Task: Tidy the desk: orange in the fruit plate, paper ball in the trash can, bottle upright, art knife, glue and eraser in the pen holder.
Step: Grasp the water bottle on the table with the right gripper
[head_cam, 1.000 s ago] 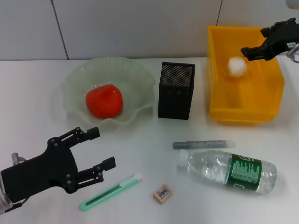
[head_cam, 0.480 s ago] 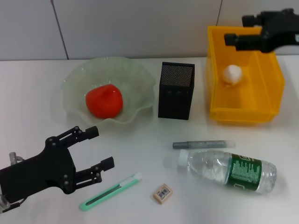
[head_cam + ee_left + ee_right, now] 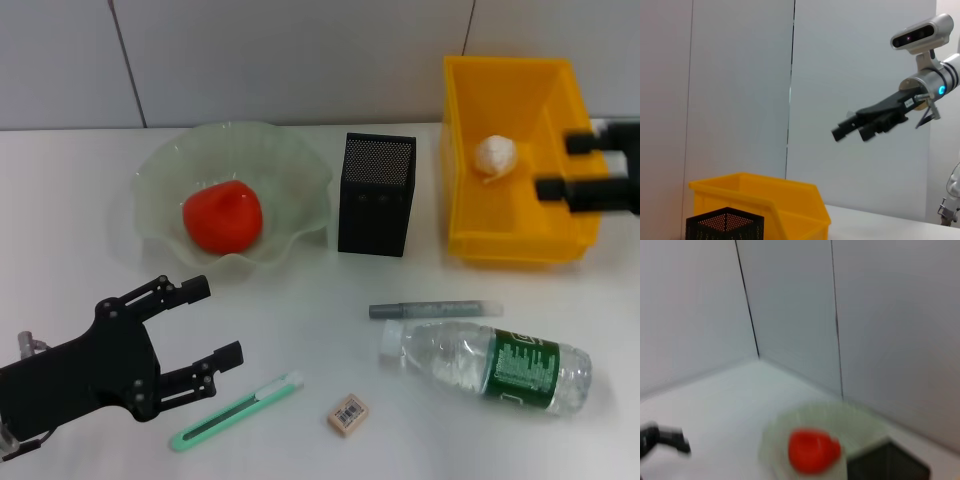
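The paper ball (image 3: 496,156) lies inside the yellow bin (image 3: 470,205) that serves as the trash can, toward its back left corner, on the far right of the bench (image 3: 300,300). My right gripper (image 3: 570,166) hangs at the bin's right side, well above its rim, jaws spread apart and holding nothing; the left wrist view shows it raised in the air past the bin, fingers apart.

The orange (image 3: 222,216) sits in the middle of the wavy glass fruit plate (image 3: 290,160) at the far left. Between plate and bin stands the black mesh pen holder (image 3: 376,195), upright, apart from both.

In front of the pen holder, the grey glue stick (image 3: 435,309) lies flat, pointing left to right. Just in front of it, nearly touching, the water bottle (image 3: 487,365) lies on its side with its white cap toward the left and its green label facing up. Left of the bottle, the small eraser (image 3: 347,414) rests flat near the front edge, and beside it the green art knife (image 3: 235,411) lies at a slant.

My left gripper (image 3: 205,322) is held above the table at the front left corner, jaws wide open and empty, not touching the knife.
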Motion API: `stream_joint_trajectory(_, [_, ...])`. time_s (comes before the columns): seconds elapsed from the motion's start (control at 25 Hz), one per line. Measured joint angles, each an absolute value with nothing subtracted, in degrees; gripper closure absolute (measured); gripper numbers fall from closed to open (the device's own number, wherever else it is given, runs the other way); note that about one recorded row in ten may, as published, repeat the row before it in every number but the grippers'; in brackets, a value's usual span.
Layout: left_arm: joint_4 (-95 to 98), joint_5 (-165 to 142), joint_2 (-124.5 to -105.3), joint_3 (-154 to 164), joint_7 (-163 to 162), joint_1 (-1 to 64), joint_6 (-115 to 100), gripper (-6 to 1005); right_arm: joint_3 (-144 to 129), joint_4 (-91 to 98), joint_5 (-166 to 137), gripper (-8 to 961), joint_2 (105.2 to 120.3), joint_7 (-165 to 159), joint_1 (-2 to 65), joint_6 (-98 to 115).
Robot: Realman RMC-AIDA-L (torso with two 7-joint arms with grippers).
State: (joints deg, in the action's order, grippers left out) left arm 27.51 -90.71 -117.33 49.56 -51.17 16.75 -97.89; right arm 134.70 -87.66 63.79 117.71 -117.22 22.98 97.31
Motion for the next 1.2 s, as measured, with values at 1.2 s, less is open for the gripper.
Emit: stream_joint_trajectory(1.2, [27.5,-90.6,-117.28,49.5,-51.2,16.6,-97.5,188,101.4,-71.5,26.4,180,119.07,-127.7,40.9,96.6])
